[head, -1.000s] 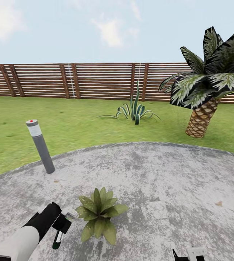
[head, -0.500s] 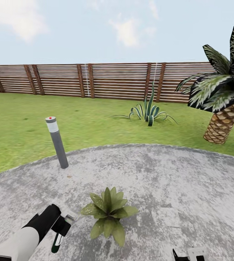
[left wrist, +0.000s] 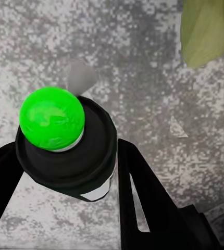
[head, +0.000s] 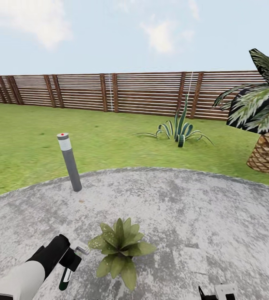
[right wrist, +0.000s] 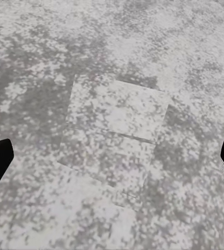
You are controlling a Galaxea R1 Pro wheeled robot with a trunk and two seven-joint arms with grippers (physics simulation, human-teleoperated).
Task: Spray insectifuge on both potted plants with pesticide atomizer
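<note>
Left wrist view | left claw [left wrist: 65,172] clamps pesticide atomizer [left wrist: 65,151] (green spot up) | right claw [right wrist: 112,156] spread wide

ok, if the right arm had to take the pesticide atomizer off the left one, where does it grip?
Probably the dark green body of the pesticide atomizer. It hangs free below the left gripper, whose jaws clamp the black head. Bring the right gripper, jaws open, in from the robot's right, level across the near-upright body, minding the potted plant leaves close beside it.

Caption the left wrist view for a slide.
Left gripper clamping the pesticide atomizer above the paved patio, a potted plant's leaf nearby.
</note>
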